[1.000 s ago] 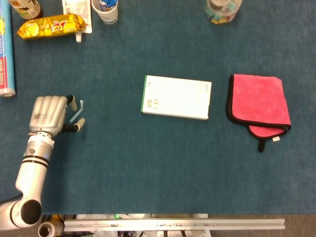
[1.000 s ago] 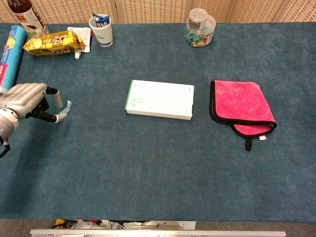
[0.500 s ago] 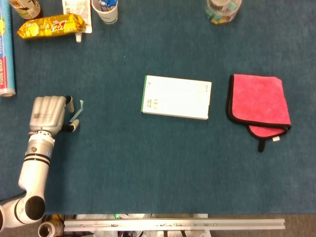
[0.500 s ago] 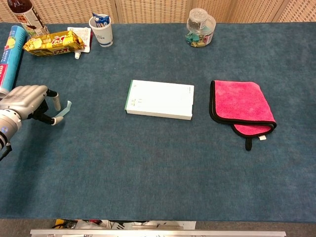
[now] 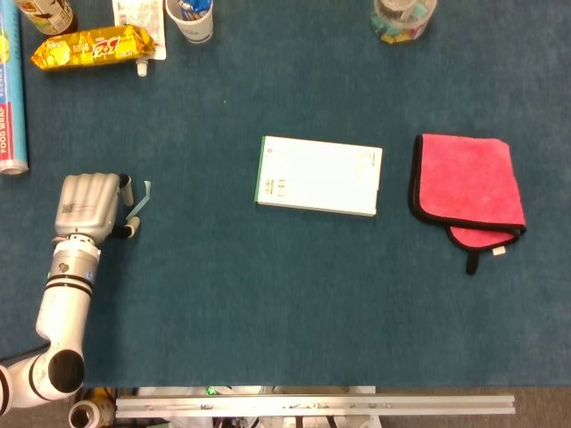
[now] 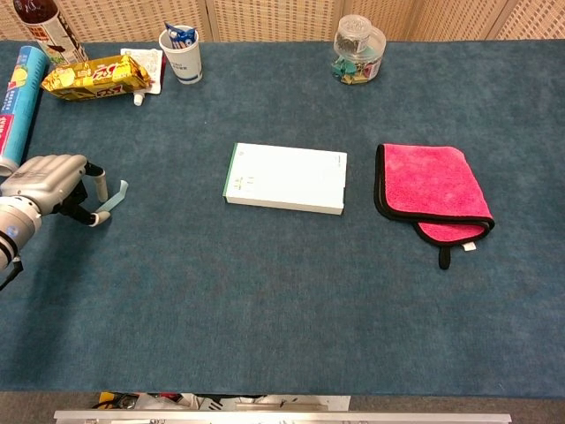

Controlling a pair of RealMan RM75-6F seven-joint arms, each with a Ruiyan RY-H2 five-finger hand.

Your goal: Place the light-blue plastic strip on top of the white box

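Note:
The light-blue plastic strip (image 5: 143, 198) (image 6: 113, 200) is at the far left of the blue table. My left hand (image 5: 89, 205) (image 6: 48, 182) is right beside it, and its fingertips pinch the strip's near end; the far end sticks out to the right. The white box (image 5: 319, 176) (image 6: 285, 178) lies flat mid-table, well to the right of the hand, with nothing on top. My right hand shows in neither view.
A folded pink cloth (image 5: 467, 183) (image 6: 433, 187) lies right of the box. Along the far edge stand a yellow snack pack (image 5: 92, 46), a paper cup (image 6: 181, 53), a clear jar (image 6: 358, 40) and a blue food-wrap roll (image 5: 11, 98).
The left hand's thumb has drawn in toward the fingers, closing on the strip. The hand shifted slightly; the box and cloth did not move.

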